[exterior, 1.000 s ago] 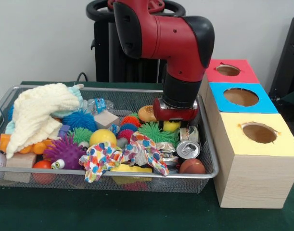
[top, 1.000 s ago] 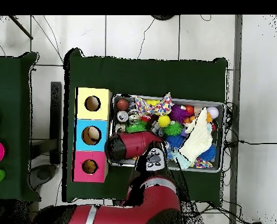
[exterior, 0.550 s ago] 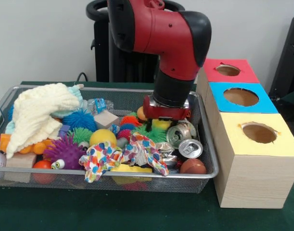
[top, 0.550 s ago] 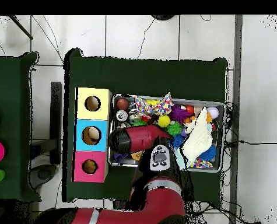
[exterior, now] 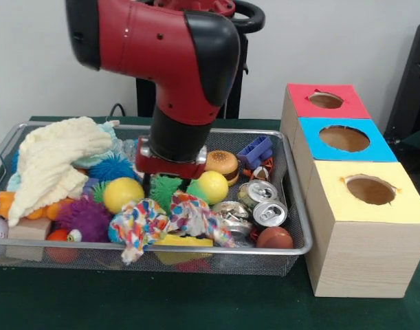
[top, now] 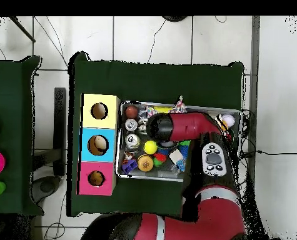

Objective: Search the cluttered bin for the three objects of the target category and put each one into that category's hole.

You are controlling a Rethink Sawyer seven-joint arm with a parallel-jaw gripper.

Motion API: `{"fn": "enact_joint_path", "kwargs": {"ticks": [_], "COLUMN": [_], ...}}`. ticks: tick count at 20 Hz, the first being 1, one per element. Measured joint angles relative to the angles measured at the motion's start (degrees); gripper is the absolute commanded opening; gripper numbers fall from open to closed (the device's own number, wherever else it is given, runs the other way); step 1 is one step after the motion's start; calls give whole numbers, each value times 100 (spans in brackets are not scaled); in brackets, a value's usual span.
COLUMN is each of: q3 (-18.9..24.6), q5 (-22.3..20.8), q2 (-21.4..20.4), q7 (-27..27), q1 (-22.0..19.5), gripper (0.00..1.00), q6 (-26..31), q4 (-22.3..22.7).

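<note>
Your hand [exterior: 170,180] is now sitting low over the middle of the wire bin [exterior: 292,180], having swept across from the end nearest the boxes; it is wide open. It seems to be pressing into the green spiky ball [exterior: 165,189], beside the yellow ball [exterior: 213,186] and above the patterned cloth [exterior: 170,221].

That sweep is uncovering things: the toy hamburger [exterior: 220,163], a blue block [exterior: 255,151] and the two cans [exterior: 262,204] are lying open at the box end. You are still searching, with nothing visibly lifted. The yellow box [exterior: 366,227], blue box [exterior: 344,139] and red box [exterior: 325,101] are waiting just beside the bin on the tabletop [exterior: 196,302].
</note>
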Motion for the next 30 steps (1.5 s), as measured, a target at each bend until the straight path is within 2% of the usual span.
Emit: {"fn": "enact_joint_path", "kwargs": {"ticks": [6,11,16,27,30], "q3": [264,308,306,297,299], "q5": [-249,-409,-418,-371,-310], "q2": [24,22,-183,-958,-1132], "q7": [-5,-5,-5,-5,-5], "q1": [-287,-372,-307,286,357], "gripper": [100,100,100,100,100], "q6": [2,4,38,793,831], "q4": [-455,-445,-139,561,719]}}
